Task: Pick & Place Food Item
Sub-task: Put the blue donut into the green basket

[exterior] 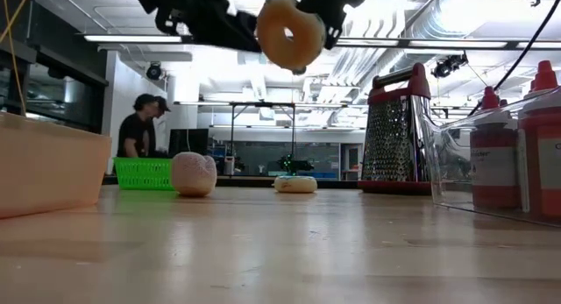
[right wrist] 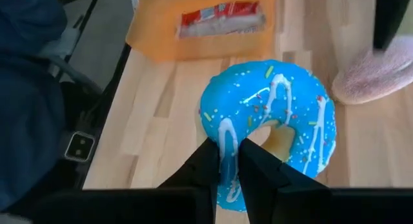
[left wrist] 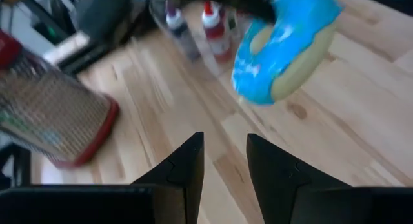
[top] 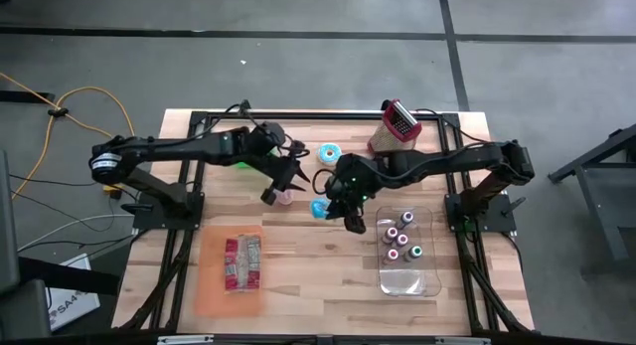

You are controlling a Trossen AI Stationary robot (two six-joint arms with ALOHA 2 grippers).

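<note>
**Blue doughnut held above mid-table**

The blue-iced doughnut (right wrist: 268, 130) hangs above the table's middle, its rim pinched in the right gripper (right wrist: 226, 161). Just left, the left gripper (left wrist: 224, 153) hovers empty, jaws slightly apart, over a pink bun (top: 283, 197). Grater (top: 395, 129) far right; orange tray (top: 211, 285) near left.

Wooden table (top: 328, 275) with grater (top: 396, 128), trays (top: 231, 269)

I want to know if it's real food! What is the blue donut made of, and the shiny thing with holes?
The blue donut looks like a toy: glossy, smooth blue icing with neat white stripes and sprinkles over a tan base, probably plastic or rubber, though I can't be sure. The right hand pinches its ring. The grater looks like shiny metal full of punched holes, with a red rim, likely plastic.
</note>
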